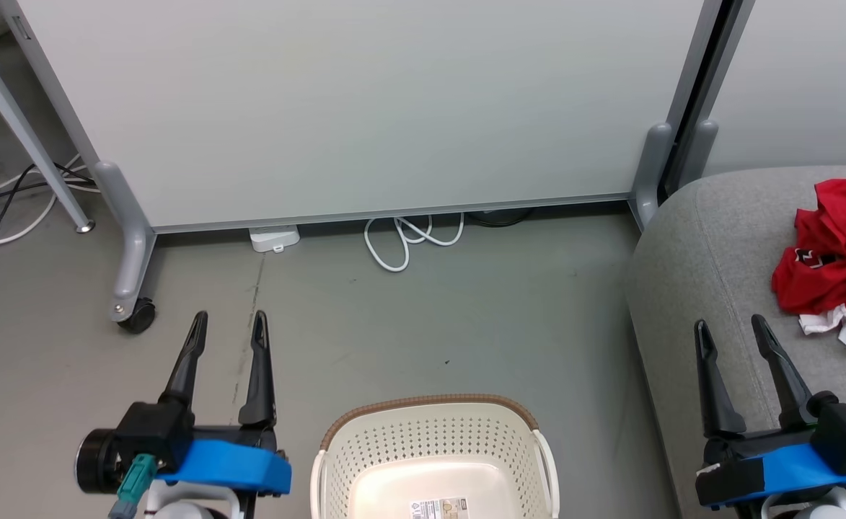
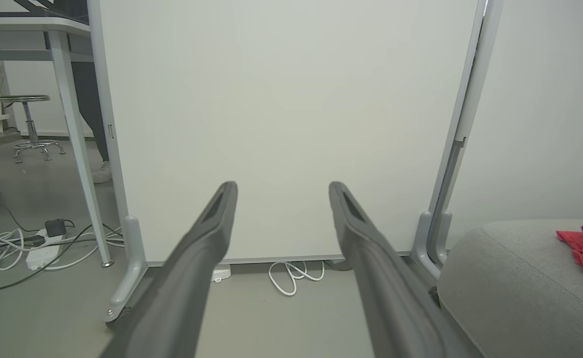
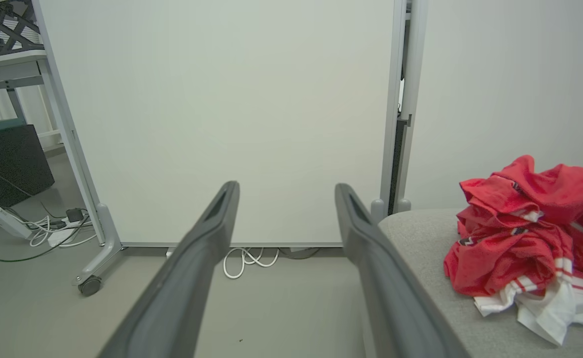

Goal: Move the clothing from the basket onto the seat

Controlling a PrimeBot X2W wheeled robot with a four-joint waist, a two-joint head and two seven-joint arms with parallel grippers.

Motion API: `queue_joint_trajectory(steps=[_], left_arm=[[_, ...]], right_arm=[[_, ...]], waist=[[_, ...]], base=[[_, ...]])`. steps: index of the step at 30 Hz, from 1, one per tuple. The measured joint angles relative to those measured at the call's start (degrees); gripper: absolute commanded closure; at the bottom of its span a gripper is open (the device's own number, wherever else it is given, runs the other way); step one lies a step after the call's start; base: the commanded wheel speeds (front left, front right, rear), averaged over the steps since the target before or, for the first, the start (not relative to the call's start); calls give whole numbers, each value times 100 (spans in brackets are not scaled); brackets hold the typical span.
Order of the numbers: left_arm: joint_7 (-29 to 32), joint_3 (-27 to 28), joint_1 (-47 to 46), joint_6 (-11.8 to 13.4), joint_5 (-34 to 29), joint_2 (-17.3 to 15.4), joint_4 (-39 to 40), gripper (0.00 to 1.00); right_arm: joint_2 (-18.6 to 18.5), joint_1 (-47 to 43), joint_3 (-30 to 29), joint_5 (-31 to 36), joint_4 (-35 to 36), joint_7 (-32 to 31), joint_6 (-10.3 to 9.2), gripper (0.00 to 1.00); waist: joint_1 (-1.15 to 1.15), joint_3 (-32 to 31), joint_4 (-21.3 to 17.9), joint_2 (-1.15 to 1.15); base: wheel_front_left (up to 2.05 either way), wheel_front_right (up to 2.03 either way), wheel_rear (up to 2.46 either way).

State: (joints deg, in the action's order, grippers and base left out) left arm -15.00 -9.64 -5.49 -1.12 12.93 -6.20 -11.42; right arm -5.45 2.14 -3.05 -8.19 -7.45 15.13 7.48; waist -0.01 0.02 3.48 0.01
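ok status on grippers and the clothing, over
Left gripper jaws open, empty. Right gripper the same. Clothing piled on seat; basket bare inside. No obstruction seen.

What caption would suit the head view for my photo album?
Basket looks empty; red clothing heaped on the grey seat; left gripper and right gripper open.

A white partition panel [image 1: 365, 108] on a grey wheeled frame stands on the grey floor [image 1: 430, 317], a black caster [image 1: 136, 315] under its left foot. A coiled white cable [image 1: 414, 236] and a small white box [image 1: 274, 238] lie at its base. Past the panel's left edge, a power strip [image 2: 40, 253] sits among tangled cords, with a chrome stool [image 2: 29, 124] farther back.
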Motion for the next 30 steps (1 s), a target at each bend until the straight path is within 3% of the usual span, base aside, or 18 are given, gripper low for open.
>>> queue_joint_trajectory(steps=[13,29,30], left_arm=[[0,564,450,-282,-287,223,142,0],[0,802,514,-397,-469,315,82,0],[2,806,516,-397,-469,320,77,100]], right_arm=[[171,-148,-63,-1,-54,0,0,0],[237,-168,9,-48,-143,-1,0,0],[241,-170,11,-53,-152,0,0,100]], waist=[[0,-114,122,0],[1,-128,103,0],[1,-129,100,0]], base=[[0,0,0],[0,0,0],[0,0,0]])
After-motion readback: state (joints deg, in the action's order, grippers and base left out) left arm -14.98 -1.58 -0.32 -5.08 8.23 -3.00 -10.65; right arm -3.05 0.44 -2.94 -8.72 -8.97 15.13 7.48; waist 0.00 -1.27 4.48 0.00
